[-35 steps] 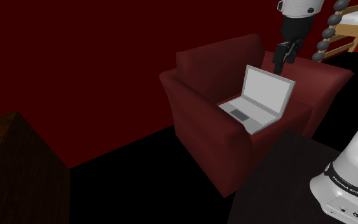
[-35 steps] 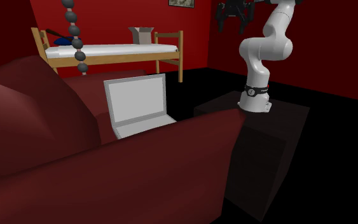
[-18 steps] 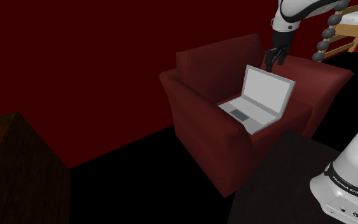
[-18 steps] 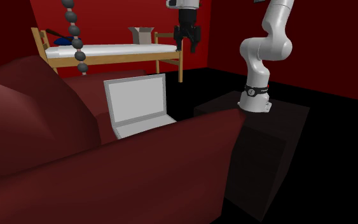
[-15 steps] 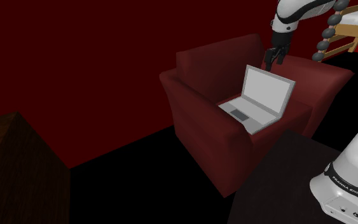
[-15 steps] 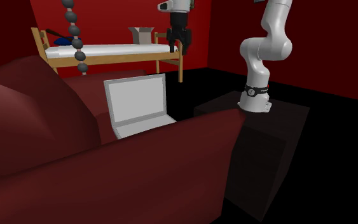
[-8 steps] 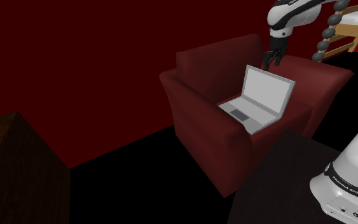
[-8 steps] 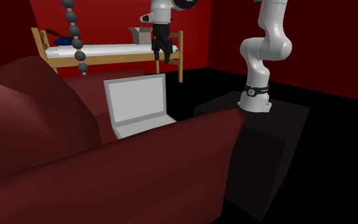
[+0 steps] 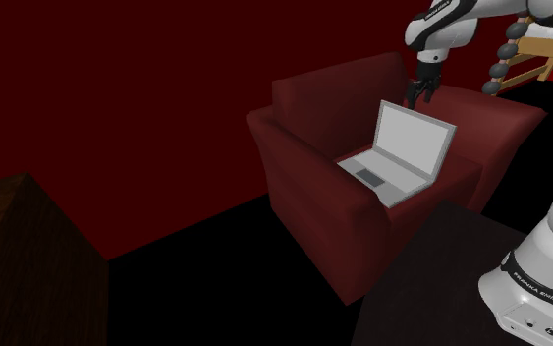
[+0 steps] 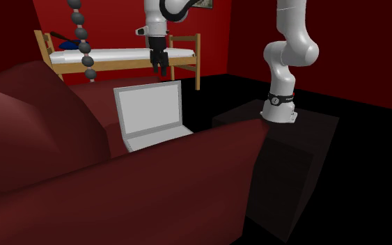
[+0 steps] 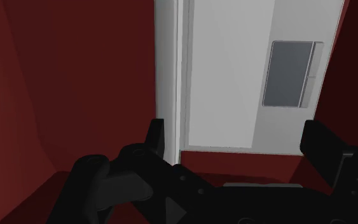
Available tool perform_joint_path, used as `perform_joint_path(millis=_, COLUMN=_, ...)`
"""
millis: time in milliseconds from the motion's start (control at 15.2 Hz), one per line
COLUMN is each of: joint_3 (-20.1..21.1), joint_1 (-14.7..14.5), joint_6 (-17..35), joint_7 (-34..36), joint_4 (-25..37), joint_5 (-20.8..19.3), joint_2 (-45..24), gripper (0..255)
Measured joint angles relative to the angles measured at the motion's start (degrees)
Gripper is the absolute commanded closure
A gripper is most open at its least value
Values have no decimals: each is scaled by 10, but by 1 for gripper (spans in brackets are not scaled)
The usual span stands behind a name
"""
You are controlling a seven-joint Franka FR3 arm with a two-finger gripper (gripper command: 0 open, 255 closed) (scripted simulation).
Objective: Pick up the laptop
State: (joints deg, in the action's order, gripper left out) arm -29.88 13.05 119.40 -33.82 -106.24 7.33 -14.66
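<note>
A grey laptop (image 9: 403, 153) stands open on the seat of a dark red armchair (image 9: 313, 211), its screen upright. In the second exterior view the laptop (image 10: 151, 113) shows behind the armchair's near arm (image 10: 152, 181). My black gripper (image 9: 418, 94) hangs just above the top edge of the screen, fingers pointing down and apart from it. Seen from the second exterior view, the gripper (image 10: 161, 67) is a little over the screen's upper rim. Looking along the open gripper (image 11: 238, 143), the laptop (image 11: 225, 70) lies below with its trackpad (image 11: 289, 73) visible; nothing sits between the fingers.
A wooden-framed bed (image 10: 118, 56) with a cardboard box (image 10: 156, 38) stands behind the armchair. A string of dark grey beads (image 10: 83, 42) hangs near it. My base sits on a dark stand (image 10: 292, 139). A dark cabinet (image 9: 19, 256) is at the shoulder view's lower left.
The gripper has swung from beside the arm's base across to the laptop and lowered until it hangs just above the screen's top edge. The laptop has not moved.
</note>
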Motion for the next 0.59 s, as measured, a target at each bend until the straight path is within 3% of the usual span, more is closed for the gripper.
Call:
perform_joint_path(millis=330, joint_3=8, joint_1=50, joint_6=-12, joint_7=-41, joint_4=97, joint_5=56, joint_2=-102, gripper=0)
perform_joint_path(millis=594, joint_3=14, joint_1=58, joint_6=7, joint_7=-48, joint_4=99, joint_5=69, joint_2=-125, gripper=0)
